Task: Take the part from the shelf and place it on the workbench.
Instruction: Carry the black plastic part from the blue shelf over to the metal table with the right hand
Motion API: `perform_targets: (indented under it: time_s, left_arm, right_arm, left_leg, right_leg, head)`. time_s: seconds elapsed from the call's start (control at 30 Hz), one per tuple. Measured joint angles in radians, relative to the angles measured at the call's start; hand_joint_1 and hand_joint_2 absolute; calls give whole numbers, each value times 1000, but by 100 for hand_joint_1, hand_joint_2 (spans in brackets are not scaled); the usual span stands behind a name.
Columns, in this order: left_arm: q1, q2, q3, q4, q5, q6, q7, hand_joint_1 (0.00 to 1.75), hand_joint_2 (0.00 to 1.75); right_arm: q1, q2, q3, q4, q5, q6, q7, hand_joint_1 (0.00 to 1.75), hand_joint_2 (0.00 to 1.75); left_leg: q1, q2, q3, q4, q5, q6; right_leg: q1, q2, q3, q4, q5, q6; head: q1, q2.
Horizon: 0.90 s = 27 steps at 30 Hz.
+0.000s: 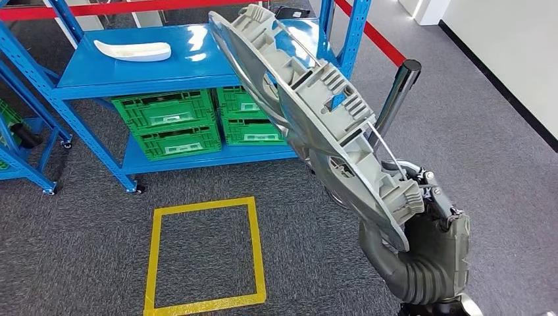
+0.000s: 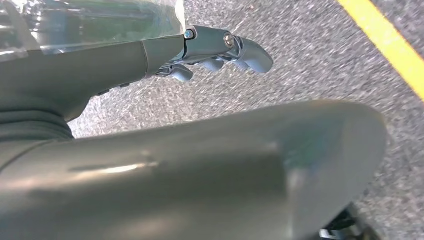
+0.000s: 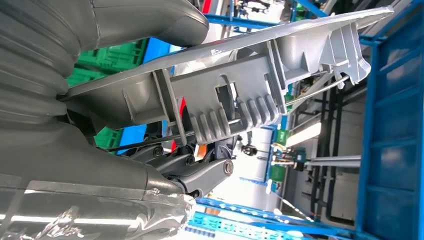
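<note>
Gripping the long grey ribbed plastic part by one end, right hand closed; stiff, light, top-heavy, likely to swing

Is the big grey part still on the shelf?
No, it's off. The right hand holds the grey part tilted in the air, in front of the blue shelf.

The shelf stands ahead on the floor, with a small part lying on its upper board and crates side by side on the lower board. A taped square lies on the floor before the shelf. To the right, the right robot hand holds the large part tilted above the floor.
</note>
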<state>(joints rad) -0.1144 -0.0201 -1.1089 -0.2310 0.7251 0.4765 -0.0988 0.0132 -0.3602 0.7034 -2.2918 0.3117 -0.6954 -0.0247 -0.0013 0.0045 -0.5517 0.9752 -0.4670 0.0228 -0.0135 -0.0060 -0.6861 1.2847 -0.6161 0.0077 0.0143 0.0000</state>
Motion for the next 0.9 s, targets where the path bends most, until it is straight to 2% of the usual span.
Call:
perform_targets:
  time_s: [0.03,0.07,0.1,0.13,0.17,0.2,0.27,0.3,0.33,0.37,0.43,0.47,0.5,0.53,0.6,0.63,0.67,0.7,0.77,0.8,0.83,0.9]
  left_arm:
    - [0,0,0,0,0,0,0,0,175]
    - [0,0,0,0,0,0,0,0,175]
    - [0,-1,0,0,0,0,0,0,175]
    - [0,-2,0,0,0,0,0,0,175]
    - [0,-2,0,0,0,0,0,0,175]
    - [0,-3,0,0,0,0,0,0,175]
    - [0,-3,0,0,0,0,1,0,175]
    - [1,-3,0,0,0,0,2,0,175]
    - [2,-2,0,0,0,0,4,0,175]
    - [3,-2,0,0,0,0,5,0,175]
    - [4,-2,0,0,0,0,6,0,175]
    - [4,-2,0,0,0,0,6,0,175]
    - [4,-2,0,0,0,0,6,0,175]
    - [4,-2,-1,0,0,0,6,0,175]
    - [3,-2,-1,0,0,0,6,0,175]
    - [2,-2,-1,0,-1,1,6,0,175]
    - [0,-2,-1,0,-1,1,6,0,175]
    - [-1,-2,-1,0,-2,2,6,0,175]
    - [0,-3,-2,0,-3,3,6,0,175]
    - [2,-3,-2,0,-3,3,6,0,175]
    - [3,-3,-3,0,-3,3,6,0,175]
    - [2,-3,-5,0,-3,3,6,0,175]
  right_arm:
    - [0,0,0,1,0,0,0,175,175]
    - [1,0,-1,2,0,0,0,175,175]
    - [0,0,-1,2,0,0,0,175,175]
    - [0,0,-1,2,0,0,0,175,175]
    - [0,0,-2,2,0,0,0,175,175]
    - [0,0,-2,2,1,0,-1,175,175]
    - [1,0,-2,3,3,0,-3,175,175]
    - [1,0,-2,3,4,0,-4,175,175]
    - [2,1,-2,3,4,0,-5,175,175]
    - [2,2,-3,3,4,0,-5,175,175]
    - [5,2,-3,3,4,0,-5,175,175]
    - [6,2,-3,4,4,0,-5,175,175]
    - [7,3,-3,4,5,0,-5,175,175]
    - [9,3,-3,4,5,0,-5,175,175]
    - [11,3,-3,4,7,0,-5,175,175]
    - [13,3,-3,4,8,0,-5,175,175]
    - [14,3,-3,4,10,0,-5,175,175]
    - [14,3,-4,4,12,0,-5,175,175]
    - [15,3,-5,4,15,0,-5,175,175]
    - [16,3,-6,4,16,0,-5,175,175]
    - [16,3,-7,4,16,0,-5,175,175]
    - [17,3,-9,4,17,0,-5,175,175]
  left_leg:
    - [0,0,-15,5,8,-2]
    - [0,0,-30,12,14,-4]
    - [0,0,-42,19,19,-7]
    - [-2,0,-53,26,24,-11]
    - [-2,0,-61,31,30,-16]
    - [-2,0,-66,34,36,-22]
    - [0,-1,-73,36,47,-35]
    - [1,-2,-78,42,37,-41]
    - [2,-4,-86,64,10,-47]
    - [4,-5,-98,106,-33,-53]
    - [8,-5,-128,231,-124,-64]
    - [9,-5,-134,282,-146,-67]
    - [10,-5,-128,306,-145,-68]
    - [10,-5,-104,293,-125,-69]
    - [10,-5,-13,178,-79,-64]
    - [9,-6,35,106,-72,-59]
    - [7,-7,69,51,-75,-53]
    - [4,-7,85,18,-82,-46]
    - [1,-6,80,3,-75,-31]
    - [2,-4,75,0,-66,-24]
    - [3,-3,68,-3,-56,-16]
    - [4,0,51,-6,-37,-5]
  right_leg:
    - [0,0,27,-20,24,-1]
    - [0,0,68,-72,52,-4]
    - [1,-1,117,-142,67,-9]
    - [3,-1,161,-211,70,-13]
    - [6,-1,189,-259,67,-18]
    - [9,-1,202,-285,60,-23]
    - [9,-1,195,-294,71,-33]
    - [7,-2,189,-296,79,-40]
    - [4,-3,181,-298,90,-46]
    - [2,-4,172,-300,100,-51]
    - [2,-5,148,-297,118,-54]
    - [2,-5,135,-295,126,-54]
    - [2,-4,121,-291,134,-53]
    - [2,-4,106,-286,141,-51]
    - [2,-3,80,-273,153,-46]
    - [3,-3,70,-268,158,-41]
    - [4,-3,63,-264,164,-36]
    - [4,-3,58,-263,171,-30]
    - [2,-4,53,-266,185,-17]
    - [1,-3,49,-262,181,-12]
    - [0,-2,42,-246,160,-7]
    - [-1,0,15,-160,74,0]
  head:
    - [2,0]
    - [3,0]
    - [5,0]
    - [6,0]
    - [8,0]
    - [8,0]
    - [10,0]
    - [11,0]
    - [8,0]
    - [4,0]
    - [-6,0]
    - [-9,0]
    - [-11,0]
    - [-13,0]
    - [-16,0]
    - [-17,0]
    - [-17,0]
    - [-17,0]
    - [-17,0]
    - [-17,0]
    - [-14,0]
    - [-8,0]
